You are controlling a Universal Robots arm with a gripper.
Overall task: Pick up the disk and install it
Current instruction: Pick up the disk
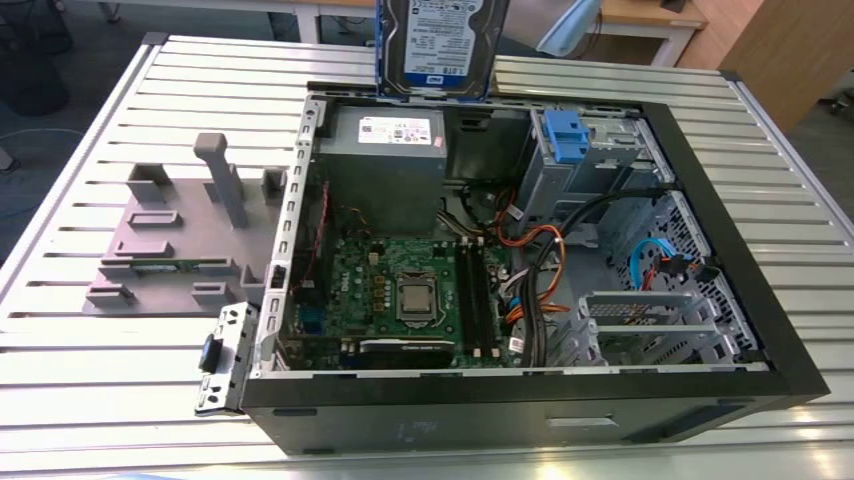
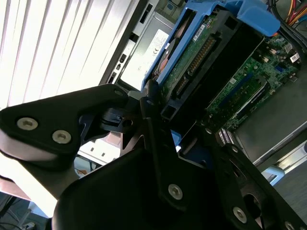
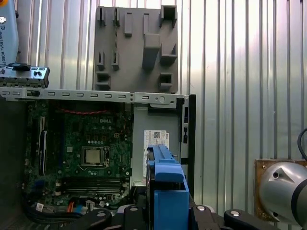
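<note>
The disk [image 1: 441, 45] hangs upright above the open computer case's [image 1: 534, 410] far rim, near the power supply [image 1: 384, 165]. The end effector [image 2: 175, 122] pinches its blue frame. Carrying it well likely needs a firm, square hold, clear of the cables [image 1: 530, 243].

disk [image 1: 441, 45] over case [image 1: 534, 395] far rim | stand [image 1: 174, 225] on table [image 1: 80, 380], exterior view's left of case
</note>
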